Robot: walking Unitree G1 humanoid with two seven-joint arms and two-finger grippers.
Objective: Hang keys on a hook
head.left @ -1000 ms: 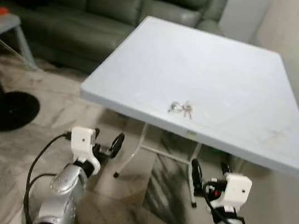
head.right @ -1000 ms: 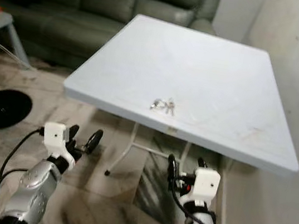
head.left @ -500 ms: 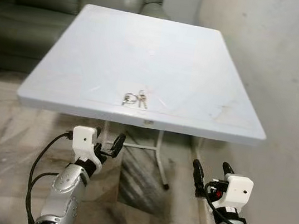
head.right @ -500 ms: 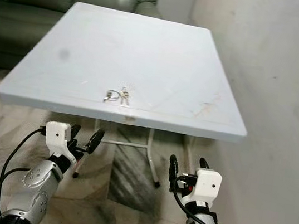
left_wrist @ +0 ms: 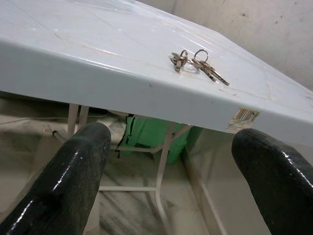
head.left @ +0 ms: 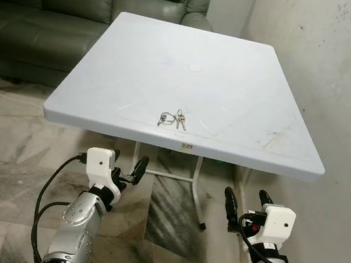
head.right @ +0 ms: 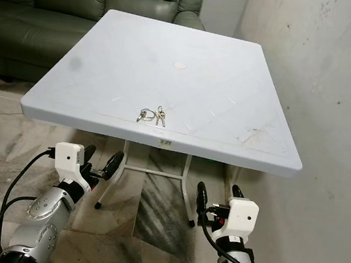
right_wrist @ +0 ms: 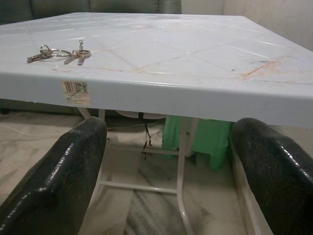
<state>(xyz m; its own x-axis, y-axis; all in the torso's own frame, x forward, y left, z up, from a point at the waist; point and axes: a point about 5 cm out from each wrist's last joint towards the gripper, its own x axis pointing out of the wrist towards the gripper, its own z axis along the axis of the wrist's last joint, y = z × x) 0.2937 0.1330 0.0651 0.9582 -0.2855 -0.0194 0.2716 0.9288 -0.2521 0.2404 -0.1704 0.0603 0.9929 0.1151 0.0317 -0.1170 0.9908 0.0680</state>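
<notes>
— Hands first?
— Left hand (head.left: pixel 127 169) and right hand (head.left: pixel 245 202) are both in front of the near edge of the white bench (head.left: pixel 233 100), fingers spread wide, holding nothing.
— Keys?
— The keys (head.left: pixel 172 119) lie on the bench near its front edge, apart from both hands.
— Anything extra from the wrists?
— A barcode sticker (right_wrist: pixel 76 92) on the edge, and something green (right_wrist: pixel 200 137) under the bench.
</notes>
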